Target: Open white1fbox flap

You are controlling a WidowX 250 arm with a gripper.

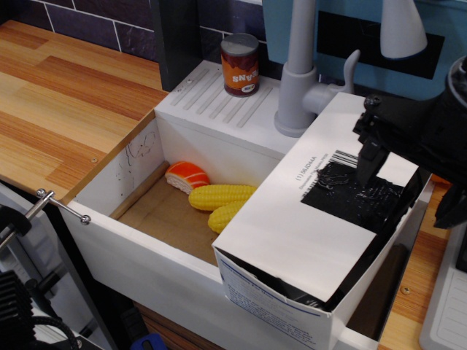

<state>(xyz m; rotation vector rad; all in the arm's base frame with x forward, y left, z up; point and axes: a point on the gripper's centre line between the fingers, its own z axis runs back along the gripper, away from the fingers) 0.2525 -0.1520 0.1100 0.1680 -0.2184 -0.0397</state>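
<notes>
Gripper (367, 157) pressing down on the flap (321, 211) by its black patch (357, 197); I can't tell whether the jaws are open. White1fbox (292, 292) sits across the sink (146, 248).

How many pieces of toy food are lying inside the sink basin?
3: the salmon sushi piece near the back wall of the sink basin, and two corn cobs side by side next to the white carton. The carton may hide more.
</notes>
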